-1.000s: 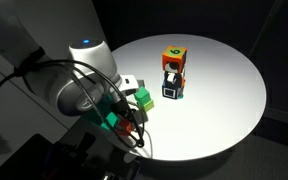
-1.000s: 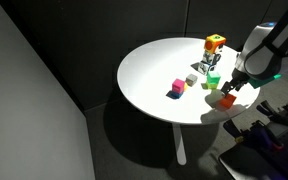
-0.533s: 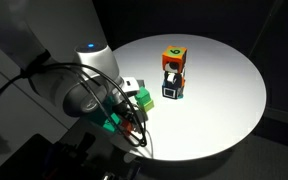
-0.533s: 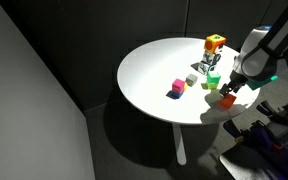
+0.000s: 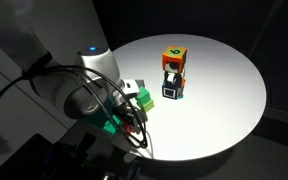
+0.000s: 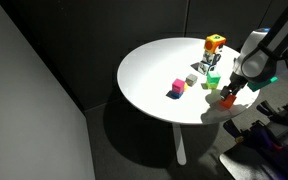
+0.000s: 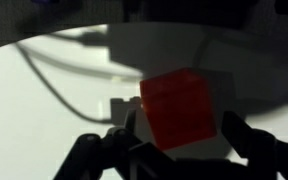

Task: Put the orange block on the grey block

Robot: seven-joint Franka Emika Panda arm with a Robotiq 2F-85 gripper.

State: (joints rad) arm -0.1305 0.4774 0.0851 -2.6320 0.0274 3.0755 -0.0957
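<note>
The orange block (image 7: 179, 108) is a plain orange-red cube resting on the white table near its edge, and it also shows in an exterior view (image 6: 227, 101). My gripper (image 7: 184, 132) is low over it, open, with one dark finger on each side of the cube; it also appears in both exterior views (image 6: 230, 92) (image 5: 134, 122). In the wrist view a narrow gap shows at the right finger. The grey block (image 6: 193, 79) sits on the table a short way toward the middle, apart from the gripper.
A stack topped by an orange cube with a green mark (image 6: 215, 43) (image 5: 173, 55) stands nearby, with a black-and-white cube (image 5: 171, 89) at its base. A green block (image 6: 212, 83) (image 5: 142, 98) lies beside the gripper. Magenta (image 6: 179, 84) and blue (image 6: 172, 93) cubes lie further in. The table edge (image 6: 209, 118) is close.
The arm has shifted slightly downward over the orange block. The blocks have not moved.
</note>
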